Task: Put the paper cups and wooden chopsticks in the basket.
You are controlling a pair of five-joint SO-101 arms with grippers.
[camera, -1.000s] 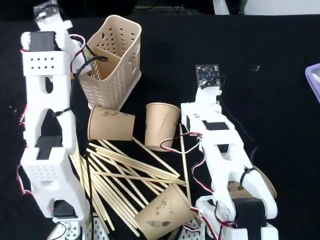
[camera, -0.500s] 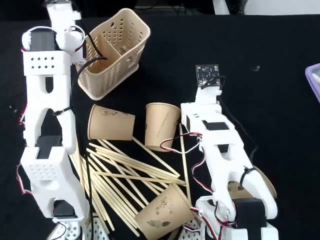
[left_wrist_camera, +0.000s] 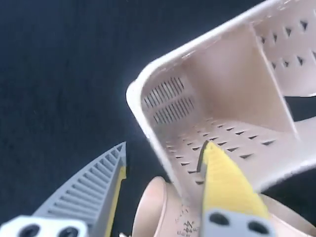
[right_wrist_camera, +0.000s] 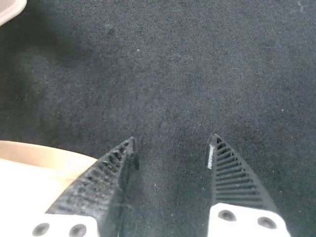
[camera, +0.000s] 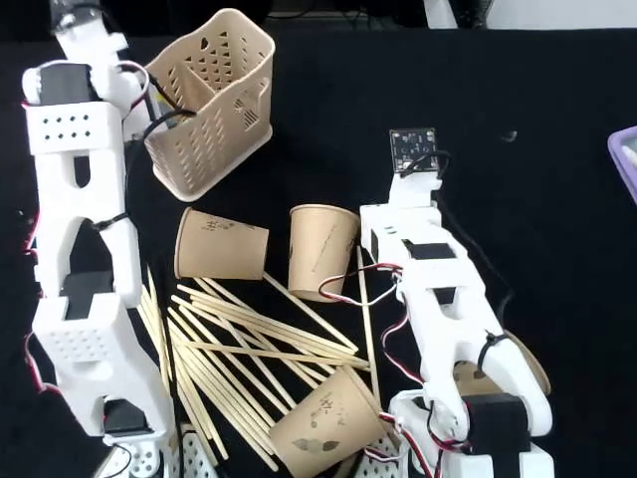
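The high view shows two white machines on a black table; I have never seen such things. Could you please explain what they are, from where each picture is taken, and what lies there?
They are two robot arms. The high view comes from a fixed camera looking down: the left arm and the right arm stand side by side on the table. The other two pictures come from a camera on each arm's wrist, looking along its end effector, the two-fingered part that grasps. On the table lie paper cups on their sides, a heap of wooden chopsticks and a basket. The left end effector is open, one finger inside the basket and one outside its wall. The right end effector is open above the table and holds nothing.
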